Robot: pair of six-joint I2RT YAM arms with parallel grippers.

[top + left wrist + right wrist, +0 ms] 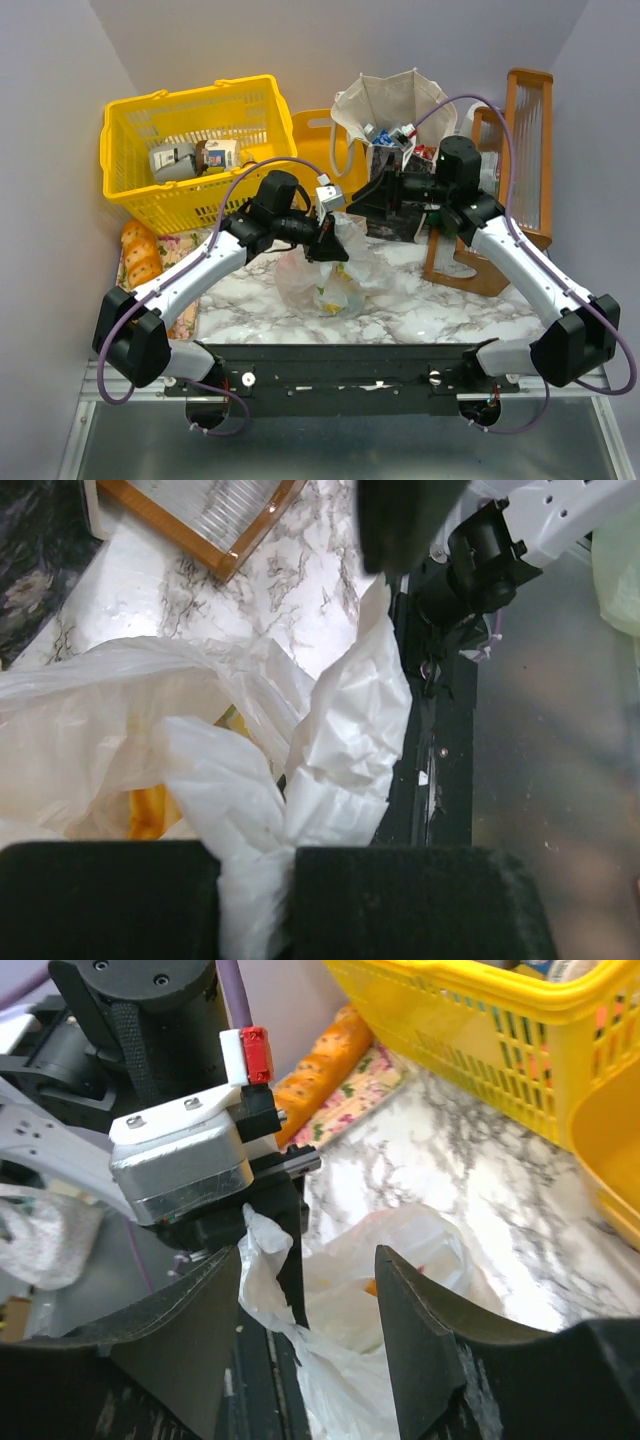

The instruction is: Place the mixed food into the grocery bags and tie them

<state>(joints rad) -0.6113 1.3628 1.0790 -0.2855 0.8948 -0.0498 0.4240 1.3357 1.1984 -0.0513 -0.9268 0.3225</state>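
Note:
The thin white plastic bag [335, 280] lies on the marble tabletop with something orange [150, 810] showing through it. My left gripper [328, 243] [255, 900] is shut on the bag's twisted top. In the right wrist view the bag [410, 1250] runs up as a strand to the left gripper's black fingers [288, 1220]. My right gripper [358, 207] [310, 1350] is open, with nothing between its fingers. The beige tote [385, 100] stands open at the back with a bottle and packets [390, 135] inside.
A yellow basket [190, 150] [480, 1050] at the back left holds cartons [190, 158]; a second yellow basket [320, 145] stands beside it. Bread loaves [140, 255] lie on a floral cloth at the left. A wooden rack [525, 150] [200, 520] stands at the right.

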